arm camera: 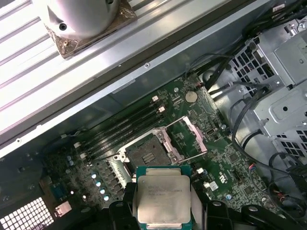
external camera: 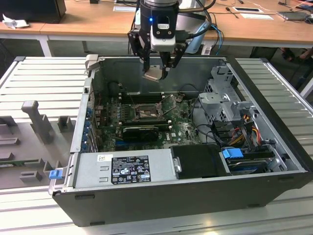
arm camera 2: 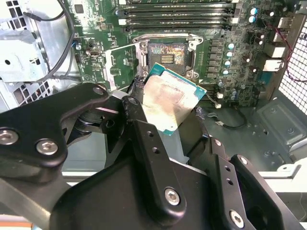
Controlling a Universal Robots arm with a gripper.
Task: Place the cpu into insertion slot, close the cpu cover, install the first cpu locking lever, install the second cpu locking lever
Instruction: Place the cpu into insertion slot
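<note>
Gripper (external camera: 158, 70) is pinched on the cpu (external camera: 152, 75), which is held tilted above the open case. Insertion slot (external camera: 146, 111) is noted at 6 o'clock of the gripper in the exterior view, well apart, with the cpu cover (arm camera: 195, 135) raised.

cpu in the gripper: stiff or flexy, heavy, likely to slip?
Likely stiff: the cpu is a flat, metal-faced plate, held unbent in the gripper. It is probably light, being so thin. It could slip, since it looks pinched only by its thin side edges.

Cpu (arm camera: 163, 201) seemingly not yet above open insertion slot (arm camera: 146, 155)
</note>
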